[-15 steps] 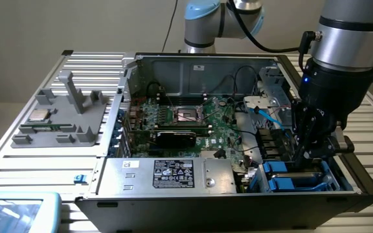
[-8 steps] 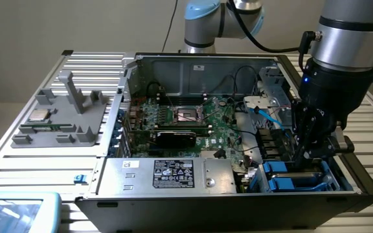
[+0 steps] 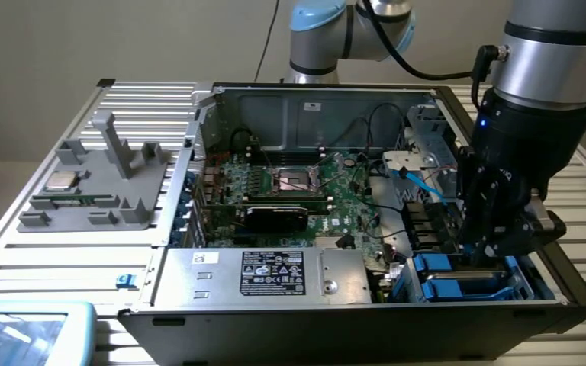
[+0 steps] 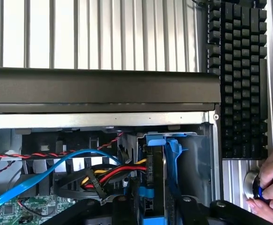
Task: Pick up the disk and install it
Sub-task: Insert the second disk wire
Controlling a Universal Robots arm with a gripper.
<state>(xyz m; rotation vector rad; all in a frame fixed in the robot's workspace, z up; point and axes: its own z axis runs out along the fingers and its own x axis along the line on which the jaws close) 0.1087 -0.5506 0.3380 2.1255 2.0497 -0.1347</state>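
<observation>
My end effector (image 3: 499, 248) hangs low over the drive bay at the front corner of the open computer case (image 3: 323, 99), on the exterior view's right. The disk (image 4: 156, 180) sits directly beneath me, standing on edge in its blue frame inside the bay, its long axis running down into the slot. My fingers are partly open, but I cannot tell whether they grip the blue frame. Red, yellow and black cables (image 4: 108, 176) run to the disk's side. Beyond the case wall, on the slatted bench (image 4: 103, 33), lies a black keyboard (image 4: 239, 79), and a person's hand (image 4: 272, 185) rests on a round button (image 4: 253, 183).
</observation>
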